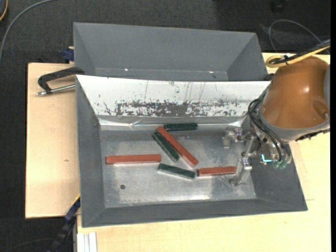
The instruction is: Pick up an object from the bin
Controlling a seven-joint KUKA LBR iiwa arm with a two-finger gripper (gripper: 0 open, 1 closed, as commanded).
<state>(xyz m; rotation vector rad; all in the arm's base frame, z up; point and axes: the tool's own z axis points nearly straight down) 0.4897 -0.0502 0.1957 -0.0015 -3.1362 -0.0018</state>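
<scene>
My gripper (pixel 237 159) has its fingers spread and empty. The short red bar (pixel 216 170) lies just beside them, pointing end-on at the lower finger.

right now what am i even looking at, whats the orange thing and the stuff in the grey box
One camera looks down into a grey metal bin. The orange cover on the right is part of a robot arm reaching in. Below it is its hand, the part that grasps. Six bars lie on the bin floor: a long red bar on the left, a slanted red bar with a slanted green bar alongside it, a back green bar, a middle green bar, and a short red bar whose end lies next to the hand. The hand grips nothing.
</scene>
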